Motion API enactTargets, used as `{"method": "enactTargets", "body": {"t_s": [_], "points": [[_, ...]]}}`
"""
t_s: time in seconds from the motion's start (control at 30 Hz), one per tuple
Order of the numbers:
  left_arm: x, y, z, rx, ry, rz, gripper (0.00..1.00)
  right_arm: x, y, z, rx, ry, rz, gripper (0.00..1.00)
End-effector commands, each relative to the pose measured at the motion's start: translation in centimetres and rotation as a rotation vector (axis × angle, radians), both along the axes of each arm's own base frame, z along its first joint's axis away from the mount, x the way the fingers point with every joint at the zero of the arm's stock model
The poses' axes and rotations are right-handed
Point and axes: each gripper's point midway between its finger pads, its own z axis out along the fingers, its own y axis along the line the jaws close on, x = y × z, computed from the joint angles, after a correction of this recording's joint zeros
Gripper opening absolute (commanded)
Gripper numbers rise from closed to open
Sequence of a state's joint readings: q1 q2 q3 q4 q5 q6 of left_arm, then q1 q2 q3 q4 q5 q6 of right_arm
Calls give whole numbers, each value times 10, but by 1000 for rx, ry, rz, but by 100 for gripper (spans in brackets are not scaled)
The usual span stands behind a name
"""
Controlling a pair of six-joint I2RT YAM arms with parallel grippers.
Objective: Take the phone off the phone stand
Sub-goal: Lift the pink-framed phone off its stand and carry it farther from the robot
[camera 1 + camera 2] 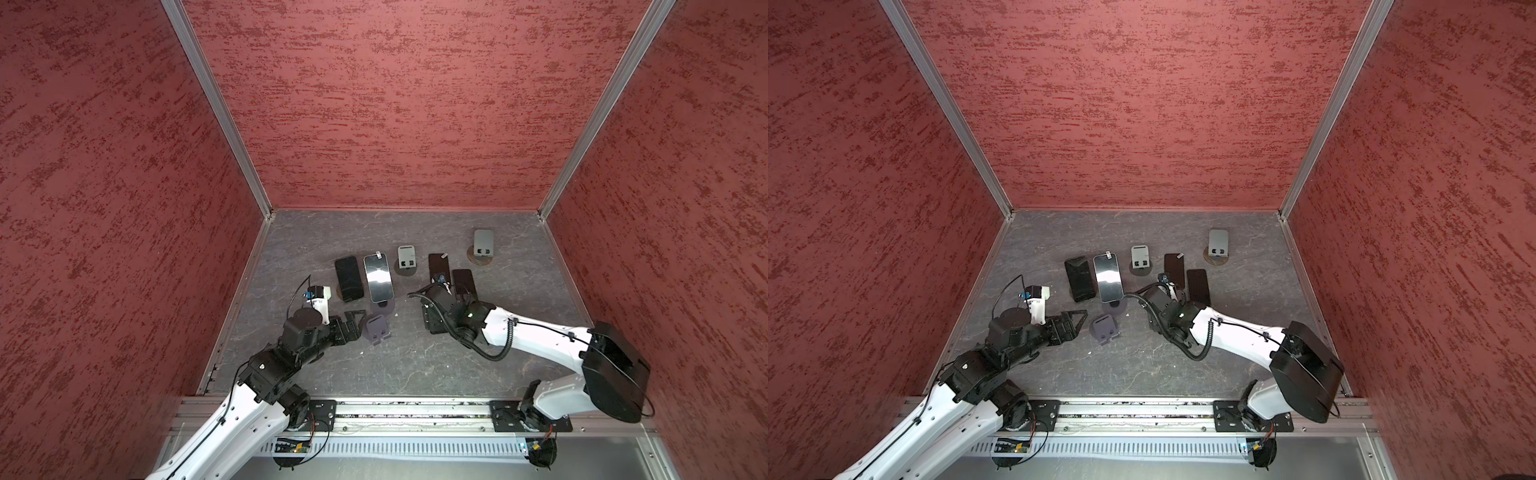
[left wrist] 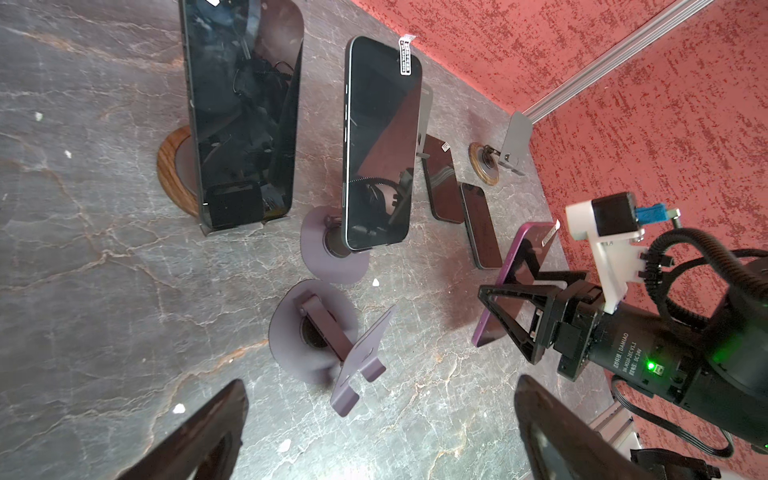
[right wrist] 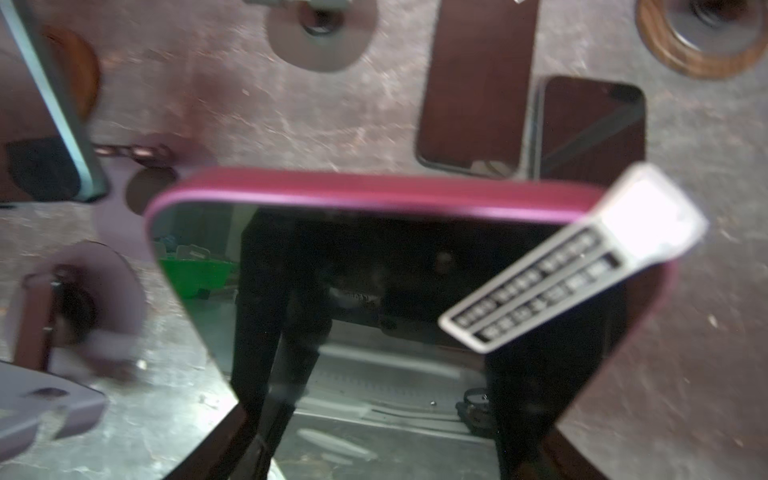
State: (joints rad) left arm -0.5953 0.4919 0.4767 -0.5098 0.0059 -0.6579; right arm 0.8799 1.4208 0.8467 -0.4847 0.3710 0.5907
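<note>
A phone with a magenta rim and a white sticker tab [image 3: 374, 257] is gripped by its lower end in my right gripper [image 3: 380, 436]. The left wrist view shows this phone [image 2: 525, 266] tilted and lifted off the table, with the right gripper [image 2: 515, 316] shut on it. The empty purple phone stand [image 1: 376, 328] [image 2: 332, 336] sits left of it, apart from the phone. My left gripper [image 1: 358, 320] [image 2: 382, 386] stands open just left of that stand, with nothing between its fingers.
A black phone [image 1: 349, 278] leans on a wood-rimmed stand and a silver phone [image 1: 378, 277] on a purple stand. Two dark phones [image 1: 438, 266] [image 1: 463, 282] lie flat. Empty grey stands [image 1: 406, 259] [image 1: 483, 245] stand further back. Red walls enclose the table.
</note>
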Motion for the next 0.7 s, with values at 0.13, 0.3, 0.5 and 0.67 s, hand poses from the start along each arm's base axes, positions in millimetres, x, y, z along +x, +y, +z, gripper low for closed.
{"method": "enactTargets", "body": {"t_s": [0.13,0.3,0.5,0.67], "points": [[5,-7,8,-3,-37,-18,100,-8,-20,-6,59,76,-51,66],[6,-7,7,3,-36,-19,100,-11,-25,-18,63,124,-53,66],[6,-6,6,8,-46,-17,100,-10,-23,-32,47,163,-43,66],[8,-6,7,13,-58,-15,99,-9,-25,-46,19,190,-58,66]]}}
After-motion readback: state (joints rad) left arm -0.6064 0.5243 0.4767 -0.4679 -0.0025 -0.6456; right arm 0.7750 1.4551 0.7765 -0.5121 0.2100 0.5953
